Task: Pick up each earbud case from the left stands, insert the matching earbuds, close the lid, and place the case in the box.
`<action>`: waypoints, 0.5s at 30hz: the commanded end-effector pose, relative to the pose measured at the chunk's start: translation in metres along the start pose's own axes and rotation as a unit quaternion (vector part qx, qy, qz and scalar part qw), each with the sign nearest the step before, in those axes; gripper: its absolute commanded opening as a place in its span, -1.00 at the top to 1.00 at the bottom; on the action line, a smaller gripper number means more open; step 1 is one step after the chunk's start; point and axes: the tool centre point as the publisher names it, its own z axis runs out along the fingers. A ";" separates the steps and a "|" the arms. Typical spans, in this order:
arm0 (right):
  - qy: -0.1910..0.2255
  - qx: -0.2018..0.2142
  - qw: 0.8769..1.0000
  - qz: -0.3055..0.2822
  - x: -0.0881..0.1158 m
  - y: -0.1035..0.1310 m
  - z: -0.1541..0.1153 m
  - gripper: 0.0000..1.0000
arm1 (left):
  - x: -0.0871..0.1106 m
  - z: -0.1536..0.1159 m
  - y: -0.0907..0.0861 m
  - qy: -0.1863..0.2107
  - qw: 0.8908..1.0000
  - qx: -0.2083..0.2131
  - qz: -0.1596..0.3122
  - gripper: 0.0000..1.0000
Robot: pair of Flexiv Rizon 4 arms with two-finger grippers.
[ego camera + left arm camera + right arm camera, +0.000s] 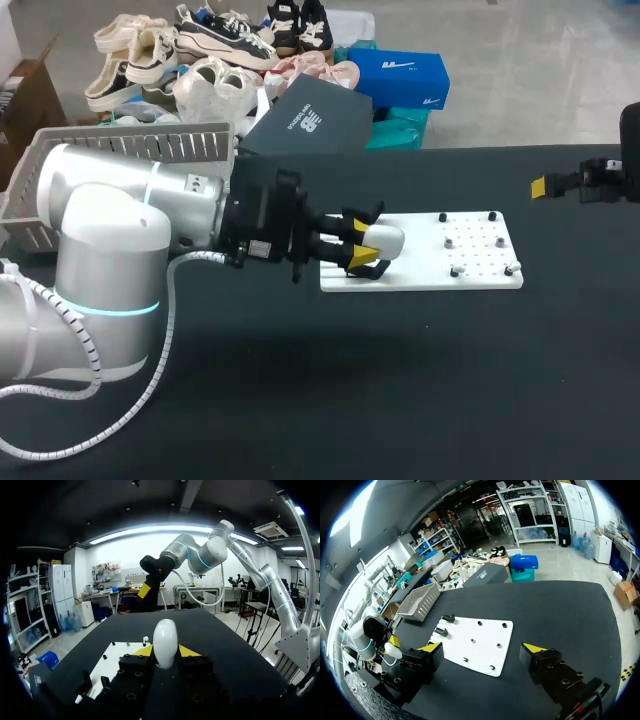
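A white, egg-shaped earbud case (386, 240) is held over the left end of the white board (470, 278), with my left gripper (366, 251) shut on it. From the left wrist, the closed case (165, 641) stands upright between the yellow fingertips (144, 650). My right gripper (556, 185) hangs open at the table's far right, with nothing between its fingers. In the right wrist view, the right gripper (484, 649) looks down at the board (480, 647), with two black stands (444, 625) at the board's left end and the held case (393, 650) beyond.
Several small pegs (457, 270) dot the right half of the board. A grey mesh basket (128, 146) stands at the table's back left, behind my left arm. Dark tabletop lies bare in front of the board.
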 end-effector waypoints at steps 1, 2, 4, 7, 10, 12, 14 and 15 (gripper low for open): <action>0.001 0.001 1.000 0.000 0.000 0.000 0.000 -1.00 | 0.001 0.000 -0.002 -0.002 1.000 -0.002 0.001 1.00; 0.001 0.001 1.000 0.000 0.000 0.000 0.000 -1.00 | 0.001 0.000 -0.002 -0.002 1.000 -0.002 0.001 1.00; 0.001 0.001 1.000 0.000 0.000 0.000 0.000 -1.00 | 0.005 0.003 -0.003 -0.011 1.000 -0.003 -0.007 1.00; 0.001 0.001 1.000 0.000 0.000 0.000 0.000 -1.00 | 0.006 0.013 -0.004 -0.024 1.000 -0.005 -0.006 1.00; 0.001 0.001 1.000 0.000 0.000 0.000 0.000 -1.00 | 0.003 0.027 -0.001 -0.035 0.999 0.000 0.003 1.00; 0.001 0.001 1.000 0.000 0.000 0.000 0.000 -1.00 | 0.003 0.035 0.001 -0.039 0.999 0.007 0.010 1.00; 0.001 0.001 1.000 0.000 0.000 0.000 0.000 -1.00 | 0.003 0.040 0.002 -0.042 0.999 0.012 0.017 1.00; 0.001 0.001 1.000 0.000 0.000 0.000 0.000 -1.00 | 0.003 0.044 0.003 -0.041 0.999 0.016 0.020 1.00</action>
